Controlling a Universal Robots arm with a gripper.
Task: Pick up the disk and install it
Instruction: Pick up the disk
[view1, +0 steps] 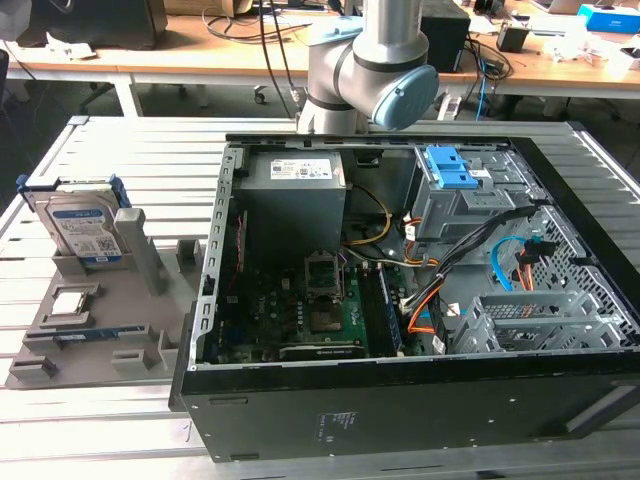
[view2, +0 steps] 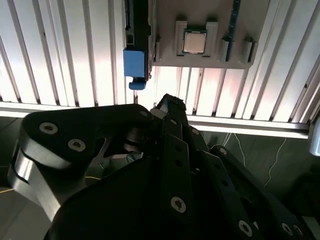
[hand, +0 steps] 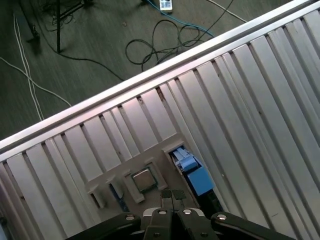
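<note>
Nearest in the exterior view, an open computer case (view1: 400, 410) lies on a slatted metal bench (view1: 130, 160). Beyond it, toward the bench edge at the exterior view's left, the disk (view1: 85, 228) stands upright in a grey holder (view1: 140, 325). The arm (view1: 365, 70) stands at the far edge.

Likely risk: the jaws are closed together and empty, so lowering them unopened could knock the thin standing disk over. A grip off centre could tilt it.

The gripper (hand: 173, 194) points down at the bench. The holder and the disk's blue frame (hand: 192, 172) lie beyond its tips, well apart.
</note>
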